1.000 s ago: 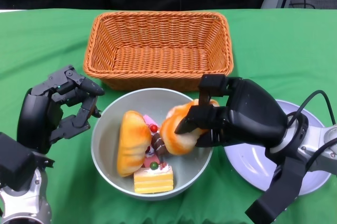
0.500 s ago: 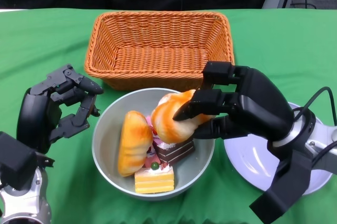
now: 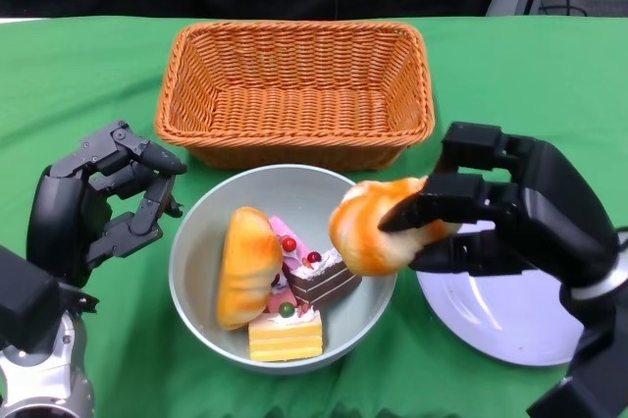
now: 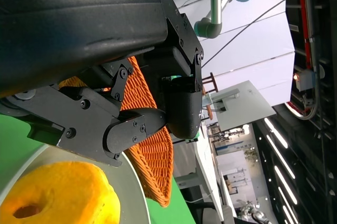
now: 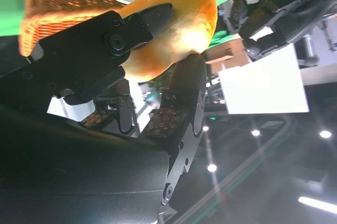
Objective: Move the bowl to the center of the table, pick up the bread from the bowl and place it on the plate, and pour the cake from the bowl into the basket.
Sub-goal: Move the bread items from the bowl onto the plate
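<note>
Unlabelled bread in right hand

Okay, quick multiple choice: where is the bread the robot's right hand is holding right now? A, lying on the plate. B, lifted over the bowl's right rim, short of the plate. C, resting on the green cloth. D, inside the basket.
B: the right hand holds the bread in the air over the right rim of the bowl, beside the plate and not yet on it.

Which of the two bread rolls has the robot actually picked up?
The roll in the right hand, lifted over the bowl's right rim beside the plate. The other roll lies in the bowl, untouched.
</note>
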You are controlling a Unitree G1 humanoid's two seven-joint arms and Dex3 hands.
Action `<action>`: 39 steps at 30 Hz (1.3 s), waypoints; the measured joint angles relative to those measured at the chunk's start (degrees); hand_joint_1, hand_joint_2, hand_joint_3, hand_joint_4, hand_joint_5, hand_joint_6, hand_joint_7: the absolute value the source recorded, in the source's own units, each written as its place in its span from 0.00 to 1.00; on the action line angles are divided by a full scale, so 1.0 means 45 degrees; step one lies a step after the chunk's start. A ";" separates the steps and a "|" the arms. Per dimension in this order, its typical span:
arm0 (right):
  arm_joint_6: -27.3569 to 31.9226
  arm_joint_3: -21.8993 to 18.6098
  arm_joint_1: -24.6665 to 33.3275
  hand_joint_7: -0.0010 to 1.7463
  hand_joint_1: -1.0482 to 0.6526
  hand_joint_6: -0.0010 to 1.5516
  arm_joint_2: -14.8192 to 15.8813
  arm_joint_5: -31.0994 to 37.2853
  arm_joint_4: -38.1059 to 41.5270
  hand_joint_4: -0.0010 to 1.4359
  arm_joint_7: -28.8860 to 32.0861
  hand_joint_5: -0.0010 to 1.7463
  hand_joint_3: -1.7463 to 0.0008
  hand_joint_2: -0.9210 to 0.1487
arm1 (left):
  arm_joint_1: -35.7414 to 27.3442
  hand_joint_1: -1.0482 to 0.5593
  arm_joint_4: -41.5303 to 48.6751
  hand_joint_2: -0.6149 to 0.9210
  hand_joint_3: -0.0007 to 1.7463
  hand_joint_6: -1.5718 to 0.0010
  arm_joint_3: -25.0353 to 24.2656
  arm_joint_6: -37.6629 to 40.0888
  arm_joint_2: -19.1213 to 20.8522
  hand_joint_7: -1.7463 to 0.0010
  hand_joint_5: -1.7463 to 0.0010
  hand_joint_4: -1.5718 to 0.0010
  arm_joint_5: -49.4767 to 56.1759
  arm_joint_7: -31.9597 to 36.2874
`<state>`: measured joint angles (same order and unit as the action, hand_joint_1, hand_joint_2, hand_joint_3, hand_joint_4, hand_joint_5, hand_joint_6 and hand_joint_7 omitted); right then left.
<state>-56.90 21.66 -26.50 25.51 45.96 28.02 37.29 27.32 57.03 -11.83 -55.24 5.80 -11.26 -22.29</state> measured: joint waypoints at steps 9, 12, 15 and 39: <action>0.0392 -0.1186 0.1566 0.51 0.57 0.60 0.0012 0.0064 -0.0456 0.59 0.0407 0.83 1.00 0.07 | 0.0000 0.55 0.0036 0.88 0.44 0.48 -0.0013 0.0003 0.0097 0.32 0.10 0.49 0.0010 -0.0001; 0.0487 -0.1499 0.1854 0.50 0.55 0.61 0.0012 0.0097 -0.0395 0.58 0.0764 0.87 1.00 0.06 | 0.0002 0.55 0.0045 0.87 0.45 0.48 -0.0016 -0.0023 0.0103 0.31 0.10 0.49 0.0010 -0.0001; 0.0501 -0.1576 0.1940 0.50 0.56 0.60 0.0014 0.0345 -0.0027 0.58 0.1286 0.84 1.00 0.07 | 0.0004 0.54 0.0053 0.87 0.45 0.48 -0.0018 -0.0051 0.0123 0.31 0.10 0.48 0.0015 0.0000; 0.2828 0.0201 0.0647 0.36 0.61 0.68 -0.0001 0.2775 0.4821 0.63 0.7092 0.73 1.00 0.18 | 0.0251 0.56 0.0088 0.85 0.49 0.49 -0.0351 -0.0008 0.0158 0.27 0.09 0.48 -0.0084 -0.0231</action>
<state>-44.17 22.56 -23.59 25.50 58.45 49.71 69.21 28.45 57.43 -13.41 -55.28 6.51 -11.64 -23.33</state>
